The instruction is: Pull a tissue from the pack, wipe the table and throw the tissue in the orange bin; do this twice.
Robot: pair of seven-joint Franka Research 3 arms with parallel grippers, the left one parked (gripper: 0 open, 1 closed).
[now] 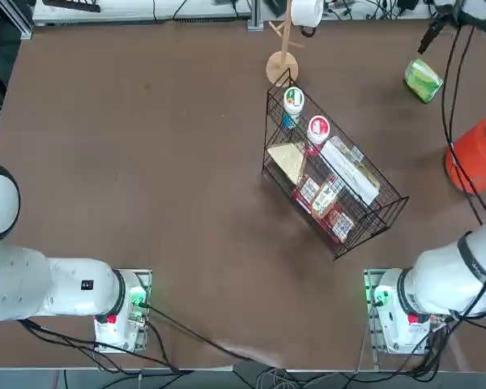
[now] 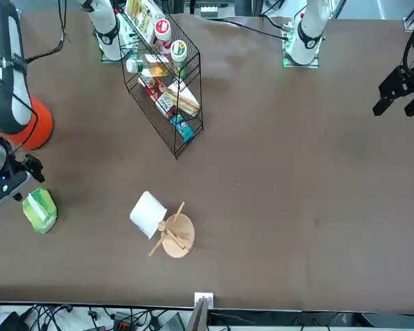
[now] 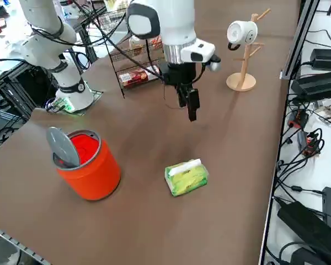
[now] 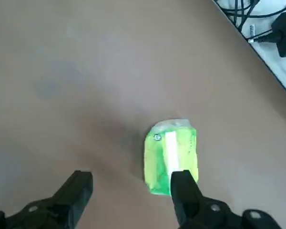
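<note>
We see the pack (image 4: 171, 156) lying on the table (image 3: 154, 143) just beside the orange bin (image 3: 91, 168). Our right gripper (image 4: 131, 191) hangs above the pack, fingers spread and empty. The pack looks light and soft; we should pinch only the white tissue at its slot.

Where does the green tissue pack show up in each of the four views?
Top view: the pack, upper right.
Front view: the pack, far left.
Right side view: the pack, lower centre, below the open right gripper.
Right wrist view: the pack, near one finger.
Shared landmark: the orange bin nearby.
</note>
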